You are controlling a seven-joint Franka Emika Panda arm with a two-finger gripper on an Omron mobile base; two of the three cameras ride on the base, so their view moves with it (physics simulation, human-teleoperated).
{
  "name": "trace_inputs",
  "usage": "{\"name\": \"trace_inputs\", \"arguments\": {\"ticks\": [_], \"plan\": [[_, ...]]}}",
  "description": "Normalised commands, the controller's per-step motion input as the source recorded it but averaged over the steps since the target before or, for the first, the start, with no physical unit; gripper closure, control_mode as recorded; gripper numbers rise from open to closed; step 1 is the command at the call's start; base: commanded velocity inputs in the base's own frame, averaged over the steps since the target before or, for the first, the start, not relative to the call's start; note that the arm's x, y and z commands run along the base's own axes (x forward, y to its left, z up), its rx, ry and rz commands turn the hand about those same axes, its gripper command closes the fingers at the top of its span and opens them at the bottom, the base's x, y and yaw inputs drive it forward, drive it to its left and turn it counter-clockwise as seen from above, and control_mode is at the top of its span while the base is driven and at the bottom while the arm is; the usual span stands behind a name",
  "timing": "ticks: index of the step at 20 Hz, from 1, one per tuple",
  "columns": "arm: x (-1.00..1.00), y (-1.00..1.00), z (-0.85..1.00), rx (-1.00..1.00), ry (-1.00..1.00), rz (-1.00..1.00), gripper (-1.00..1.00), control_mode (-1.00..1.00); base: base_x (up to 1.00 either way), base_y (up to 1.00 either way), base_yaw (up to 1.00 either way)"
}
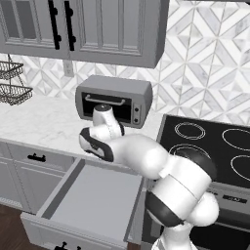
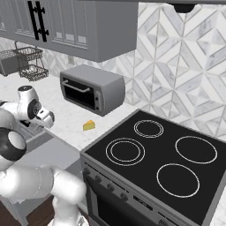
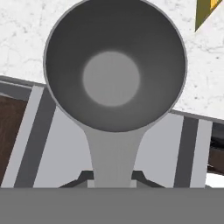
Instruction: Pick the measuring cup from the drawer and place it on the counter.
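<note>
Since the measuring cup (image 3: 114, 74) filled the upper centre of the hand view with its handle running down between the dark tips of the gripper (image 3: 113, 178), the gripper appeared clamped on that handle, and the pick looked done. The cup hung above the edge where the open drawer (image 1: 93, 197) met the counter (image 1: 36, 124), so setting it down remained. There was one cup, one open drawer, one yellow wedge (image 2: 89, 125), one toaster oven (image 1: 114, 100), and four stove rings.

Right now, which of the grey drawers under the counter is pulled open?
The wide shallow drawer directly below the arm, its flat grey bottom exposed. The narrower drawer front to its left, with a black handle, sits flush and shut.
</note>
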Motion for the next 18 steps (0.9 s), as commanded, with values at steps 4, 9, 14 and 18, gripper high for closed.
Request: {"name": "trace_inputs", "arguments": {"ticks": [4,9,14,18], "plan": [[0.84,0.0,-0.14,-0.03,0.0,-0.03,1.0,-1.0,0.0,0.0,0.0],[0.71,0.0,-0.32,-0.04,0.0,-0.02,1.0,-1.0,0.0,0.0,0.0],[0.6,0.01,-0.59,-0.07,0.0,0.0,1.0,-1.0,0.0,0.0,0.0],[0.58,0.0,-0.32,-0.03,0.0,0.0,-1.0,-1.0,0.0,0.0,0.0]]}}
